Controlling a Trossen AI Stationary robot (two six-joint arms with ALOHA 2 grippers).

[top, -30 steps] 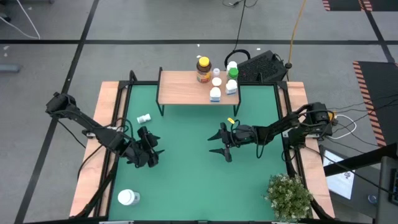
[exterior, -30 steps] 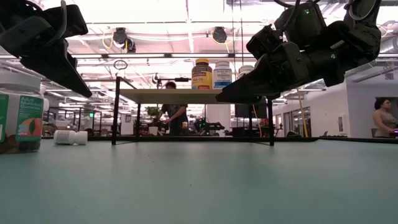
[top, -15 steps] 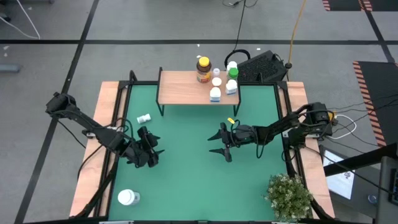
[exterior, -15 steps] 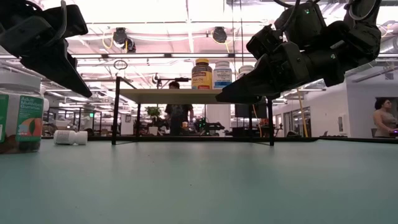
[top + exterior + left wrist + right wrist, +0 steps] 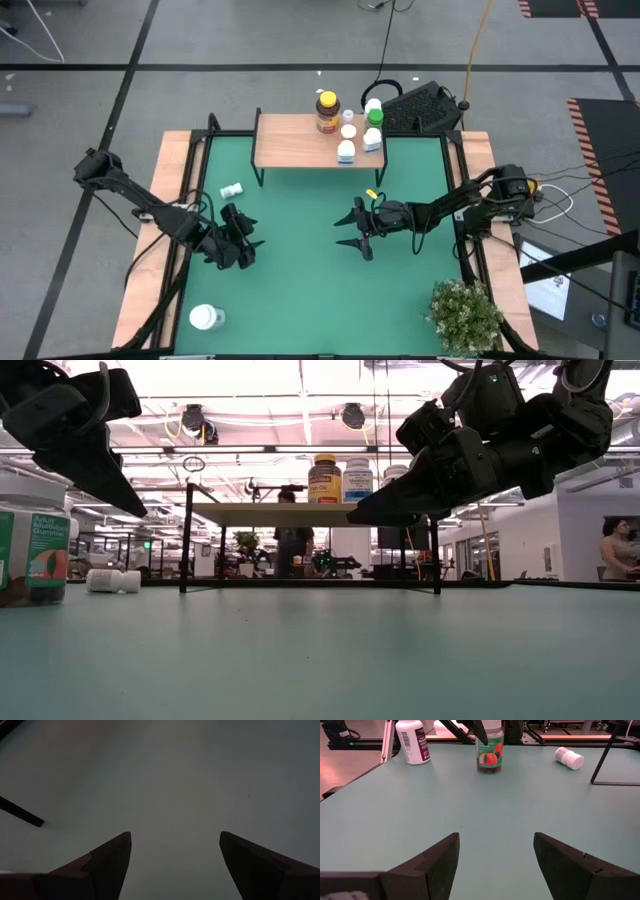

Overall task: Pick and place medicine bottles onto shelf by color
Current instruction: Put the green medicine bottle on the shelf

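Note:
The shelf stands at the table's far side on thin black legs. On its right part stand an amber bottle with a yellow cap, a green-capped bottle and several white ones. A small white bottle lies on its side on the green table, left of the shelf. A white bottle stands near the front left corner. A gummy bottle stands below my left gripper, which hangs open above the table. My right gripper hangs open at mid-table.
A leafy potted plant sits at the front right corner. A dark chair stands behind the shelf. The wooden table rim frames the green mat. People stand in the room beyond the table.
Both arms have kept still. A person in the room behind the shelf has walked a little to the right.

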